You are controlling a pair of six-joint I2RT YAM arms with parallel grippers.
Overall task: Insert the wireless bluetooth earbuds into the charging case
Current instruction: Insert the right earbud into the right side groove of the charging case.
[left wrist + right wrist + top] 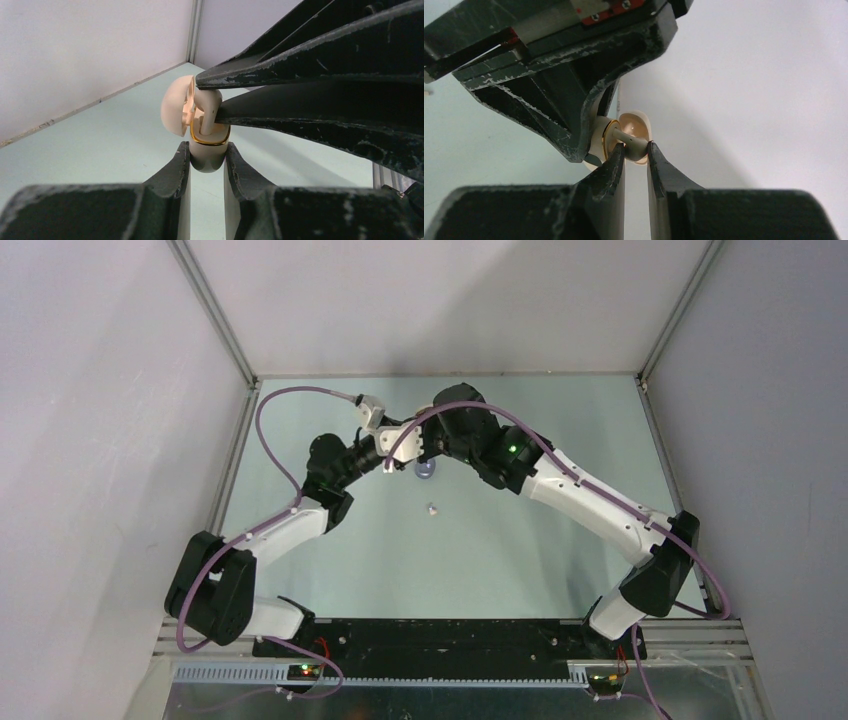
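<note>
My left gripper (207, 151) is shut on the base of a cream-beige charging case (209, 159) with a gold rim, and holds it above the table. The case's lid (176, 106) stands open to the left. My right gripper (636, 149) is shut on a cream earbud (638, 145) whose stem reaches into the case's opening (607, 138). In the top view both grippers meet at the table's far middle (412, 450). A second small pale earbud (432, 508) lies on the table in front of them.
A purple rounded thing (425, 471) lies on the table (520, 560) right under the two grippers. Grey enclosure walls (110, 420) and metal frame posts stand on three sides. The arms' cables loop over the table's left and right parts.
</note>
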